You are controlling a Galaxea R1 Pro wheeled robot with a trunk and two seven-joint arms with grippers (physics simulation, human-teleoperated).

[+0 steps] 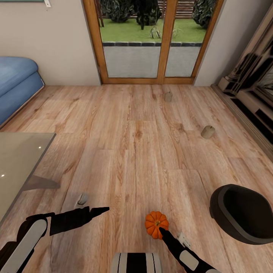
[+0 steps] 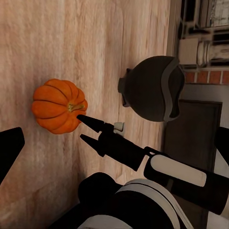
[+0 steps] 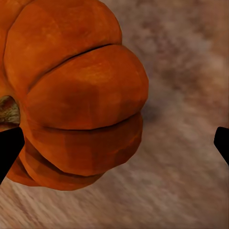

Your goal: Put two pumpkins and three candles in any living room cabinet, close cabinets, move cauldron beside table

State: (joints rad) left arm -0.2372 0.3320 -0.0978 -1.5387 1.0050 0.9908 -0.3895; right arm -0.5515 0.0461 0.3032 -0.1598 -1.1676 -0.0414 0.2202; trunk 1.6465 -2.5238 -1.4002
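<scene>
- Orange pumpkin (image 1: 156, 224) on the wooden floor (image 1: 132, 151) at about 6 o'clock in the head view, close in front of the robot's base (image 1: 136, 263); brownish stem turned sideways.
- Right gripper (image 1: 163, 230) low over the floor, fingertips at the pumpkin's near flank; jaws spread apart in the left wrist view, one finger (image 2: 90, 121) touching or nearly touching the pumpkin (image 2: 59, 105), the other below it, nothing clamped between them.
- In the right wrist view, pumpkin (image 3: 71, 93) large and off to one side of the two dark fingertips (image 3: 9, 148), not centred in the gap.
- Black cauldron (image 1: 242, 212) at about 4 o'clock, standing upright with its mouth open toward the camera, well apart from the pumpkin but nearest of the larger things on that side.
- Left gripper (image 1: 99, 209) at 7 o'clock, held level above the floor, pointing toward the pumpkin; cannot tell how its jaws stand.
- One beige-grey candle (image 1: 207, 131) at 3 o'clock, upright on the floor; another candle (image 1: 168, 97) farther off at 1 o'clock, near the glass doors (image 1: 151, 41).
- Small grey object (image 1: 82, 198) on the floor just beyond the left gripper; too indistinct to name.
- Glass-topped table (image 1: 19, 163) at 9 o'clock, blue sofa (image 1: 15, 83) at 10 o'clock.
- Bare floor between pumpkin and candles.
</scene>
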